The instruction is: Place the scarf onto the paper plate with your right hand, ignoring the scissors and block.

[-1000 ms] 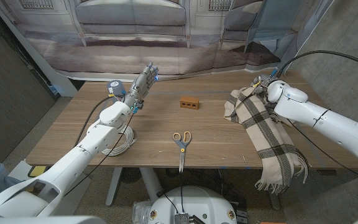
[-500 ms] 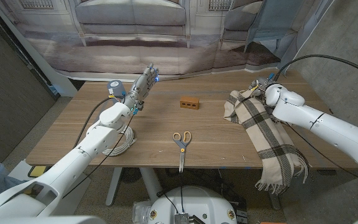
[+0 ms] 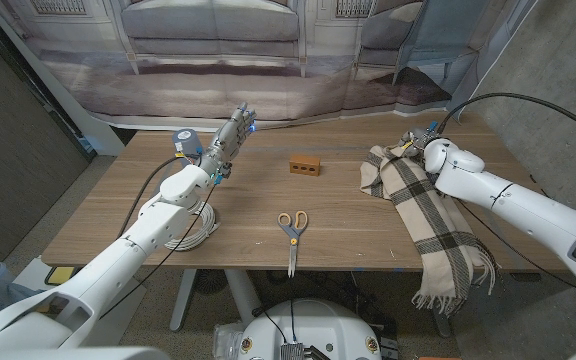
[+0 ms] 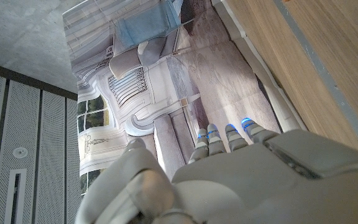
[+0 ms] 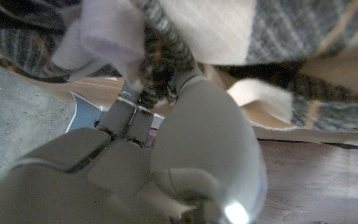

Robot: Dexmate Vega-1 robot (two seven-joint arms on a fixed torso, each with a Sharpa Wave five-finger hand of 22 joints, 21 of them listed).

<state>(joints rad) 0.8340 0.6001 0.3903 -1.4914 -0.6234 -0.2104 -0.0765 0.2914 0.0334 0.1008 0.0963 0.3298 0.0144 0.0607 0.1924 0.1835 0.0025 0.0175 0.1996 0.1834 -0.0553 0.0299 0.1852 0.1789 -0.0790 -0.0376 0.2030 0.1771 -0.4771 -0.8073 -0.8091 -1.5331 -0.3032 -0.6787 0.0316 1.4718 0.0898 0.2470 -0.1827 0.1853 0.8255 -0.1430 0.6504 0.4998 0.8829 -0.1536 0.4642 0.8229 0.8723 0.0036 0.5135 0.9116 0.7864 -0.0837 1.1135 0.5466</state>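
The plaid scarf point(image 3: 423, 205) lies at the table's right side, bunched at its far end, and its fringed end hangs over the front edge. My right hand point(image 3: 415, 140) is at that bunched far end, mostly hidden behind its wrist. In the right wrist view the right hand point(image 5: 166, 155) has its fingers point(image 5: 143, 93) curled into a dark fold of the scarf point(image 5: 229, 37) and grips it. My left hand point(image 3: 230, 138) is raised over the far left of the table, fingers straight and holding nothing; the left wrist view shows the left hand point(image 4: 229, 174) against the backdrop.
Scissors point(image 3: 291, 225) lie near the middle front of the wooden table point(image 3: 118, 215). A small brown block point(image 3: 306, 165) sits behind them. A white coil of cable point(image 3: 192, 228) lies under my left arm. A printed backdrop stands behind the table.
My right arm has lowered slightly at the scarf's bunched end. The left arm, scissors and block have not moved.
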